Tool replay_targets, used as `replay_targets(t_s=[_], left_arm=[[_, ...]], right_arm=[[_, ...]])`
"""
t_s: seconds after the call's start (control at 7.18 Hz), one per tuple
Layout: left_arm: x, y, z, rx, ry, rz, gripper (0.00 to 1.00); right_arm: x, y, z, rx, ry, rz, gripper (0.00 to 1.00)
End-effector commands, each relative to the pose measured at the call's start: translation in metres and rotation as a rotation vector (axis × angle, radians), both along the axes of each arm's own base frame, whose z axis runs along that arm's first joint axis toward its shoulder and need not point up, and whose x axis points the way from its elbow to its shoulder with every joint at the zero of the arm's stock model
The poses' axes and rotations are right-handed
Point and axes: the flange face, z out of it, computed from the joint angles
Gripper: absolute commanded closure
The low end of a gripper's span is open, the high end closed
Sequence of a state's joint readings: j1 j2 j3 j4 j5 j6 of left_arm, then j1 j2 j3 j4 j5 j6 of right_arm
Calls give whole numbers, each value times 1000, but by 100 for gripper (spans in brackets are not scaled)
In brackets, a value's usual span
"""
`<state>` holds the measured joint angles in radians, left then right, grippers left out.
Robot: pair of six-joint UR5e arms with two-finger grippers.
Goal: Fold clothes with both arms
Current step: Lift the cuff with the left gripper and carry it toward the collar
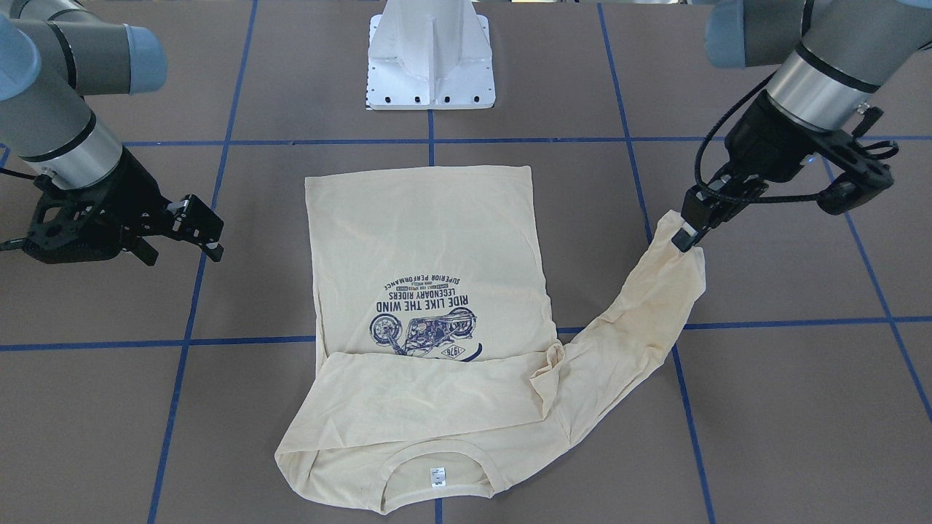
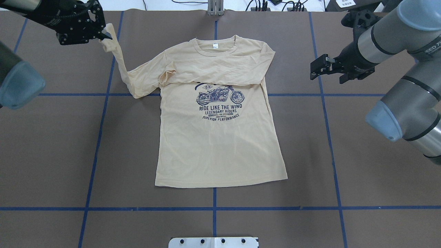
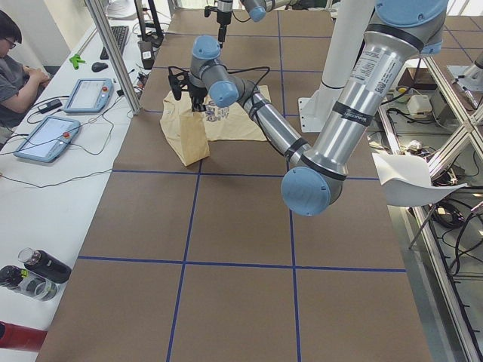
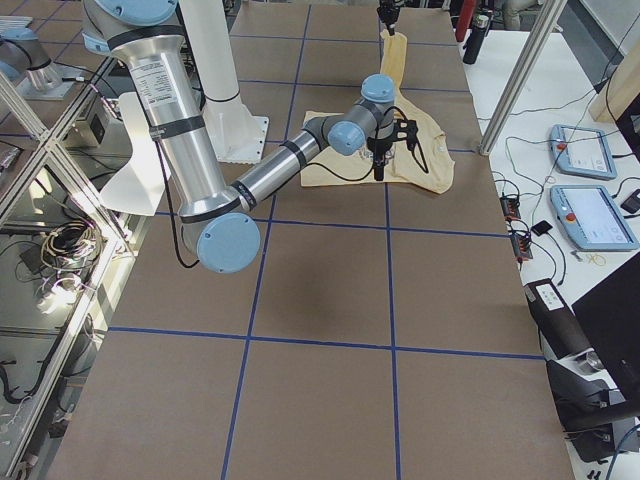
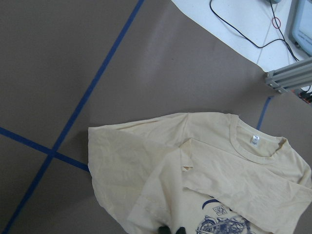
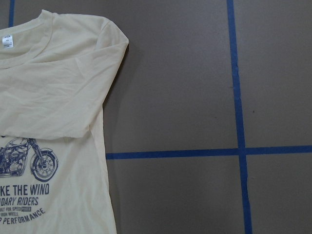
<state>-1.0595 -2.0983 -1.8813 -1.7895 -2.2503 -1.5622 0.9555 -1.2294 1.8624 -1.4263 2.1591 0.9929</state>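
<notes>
The cream-yellow shirt (image 2: 220, 144) lies flat and print up in the middle of the table, its collar and white label (image 2: 215, 45) at the far side. One sleeve (image 2: 220, 74) is folded across the chest, just above the motorcycle print. The other sleeve (image 2: 120, 65) rises off the table to my left gripper (image 2: 105, 34), which is shut on its cuff (image 1: 684, 233). My right gripper (image 2: 320, 69) hangs open and holds nothing, beside the shirt's shoulder and clear of the cloth (image 1: 182, 251). In the right wrist view the shirt's shoulder (image 6: 48, 97) shows, but no fingers.
Blue tape lines (image 2: 100, 137) cross the brown table cover. The white pedestal base (image 1: 431, 65) stands at the robot's side. A person (image 3: 15, 68) sits at a side bench with tablets (image 3: 90, 94). Bottles (image 3: 38, 268) lie there too.
</notes>
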Motion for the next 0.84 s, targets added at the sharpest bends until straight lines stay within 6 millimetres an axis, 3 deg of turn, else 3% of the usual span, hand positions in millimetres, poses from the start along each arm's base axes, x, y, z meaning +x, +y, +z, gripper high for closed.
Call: replay_targets(t_s=[0.0,0.28,0.42,0.7], left_arm=[[10,-1,-50,-42,85,8,100],[45,-3,-107,-86,147,23,100],[55,4,-125,-84,168,36,100],[107,9,-152,-106,177,87,100]], right_arm=[[5,3,10,-4,12,-1,0],[10,7,28,-3,34,-19,0],[12,8,34,-3,40,-23,0],[19,10,51,0,61,-40,0]])
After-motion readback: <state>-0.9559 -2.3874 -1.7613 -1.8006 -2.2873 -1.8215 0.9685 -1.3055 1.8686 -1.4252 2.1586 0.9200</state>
